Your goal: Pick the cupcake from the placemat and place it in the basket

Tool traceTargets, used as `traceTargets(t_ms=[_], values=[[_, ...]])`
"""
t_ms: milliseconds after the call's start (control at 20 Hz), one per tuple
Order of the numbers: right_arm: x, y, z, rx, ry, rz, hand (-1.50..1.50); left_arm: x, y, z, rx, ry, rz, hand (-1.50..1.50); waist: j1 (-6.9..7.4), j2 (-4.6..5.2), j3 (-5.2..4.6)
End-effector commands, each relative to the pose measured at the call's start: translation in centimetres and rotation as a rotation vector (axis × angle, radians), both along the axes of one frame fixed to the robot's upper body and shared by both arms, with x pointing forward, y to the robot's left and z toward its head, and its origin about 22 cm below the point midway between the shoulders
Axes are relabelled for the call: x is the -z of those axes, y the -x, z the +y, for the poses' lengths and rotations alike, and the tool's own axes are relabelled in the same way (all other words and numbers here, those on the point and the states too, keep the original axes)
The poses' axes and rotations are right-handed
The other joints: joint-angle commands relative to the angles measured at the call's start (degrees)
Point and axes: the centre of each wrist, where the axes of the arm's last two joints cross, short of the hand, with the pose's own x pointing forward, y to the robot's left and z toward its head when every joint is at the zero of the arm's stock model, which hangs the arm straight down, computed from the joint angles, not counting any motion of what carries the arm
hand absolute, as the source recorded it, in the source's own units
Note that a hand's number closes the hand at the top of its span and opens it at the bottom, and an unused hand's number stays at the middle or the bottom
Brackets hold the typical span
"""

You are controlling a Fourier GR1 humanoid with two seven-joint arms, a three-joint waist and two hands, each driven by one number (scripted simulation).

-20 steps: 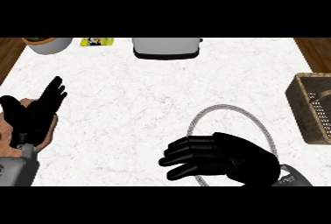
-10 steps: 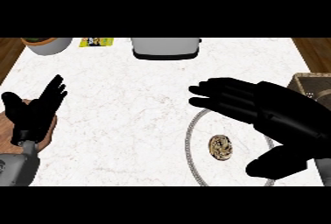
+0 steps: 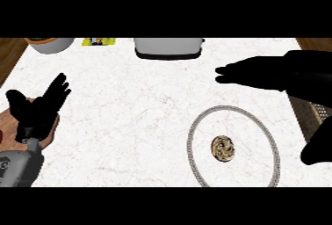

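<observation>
The cupcake (image 3: 224, 148), brown with a swirled top, lies near the middle of the round placemat (image 3: 254, 132), a white mat with a grey rim. My right hand (image 3: 295, 75) hangs above and to the right of it, open, fingers stretched toward the left and the thumb (image 3: 319, 148) dropping along the right edge. It holds nothing and is apart from the cupcake. The basket (image 3: 313, 113) is at the right edge, mostly hidden behind that hand. My left hand (image 3: 37, 107) rests open at the left, fingers up.
A grey toaster-like appliance (image 3: 168, 47) stands at the counter's back middle. A grey bowl (image 3: 50, 44) and a yellow packet (image 3: 99, 41) are at the back left. A brown board (image 3: 9, 124) lies under my left hand.
My right hand has lifted from over the placemat and gone up and to the right, toward the basket. The cupcake, hidden at first, now shows on the placemat. The left hand barely moved.
</observation>
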Motion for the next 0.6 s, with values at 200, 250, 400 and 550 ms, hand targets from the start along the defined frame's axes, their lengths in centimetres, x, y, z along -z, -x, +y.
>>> traceTargets(t_ms=[200, 250, 400, 550], values=[[0.1, 0.1, -5.1, -0.058, -0.066, 0.148, -1.50, -0.1, 0.0, 1.5, -0.005, -0.010, 0.003, 0.00, -0.58, -0.03, 0.09], [-0.8, -1.8, -6.4, -0.032, -0.072, 0.169, -1.50, -0.1, -0.4, -0.4, -0.003, 0.002, 0.012, 0.00, -0.02, 0.13, 0.09], [2.3, -0.3, -8.5, -0.019, -0.173, 0.146, -1.50, 0.1, 0.4, 0.3, -0.015, -0.023, 0.001, 0.00, -0.14, 0.12, 0.18], [4.1, -0.8, -9.6, -0.027, -0.214, 0.175, -1.50, -0.1, 0.1, 0.8, -0.003, -0.018, 0.015, 0.00, 0.08, 0.23, 0.17]])
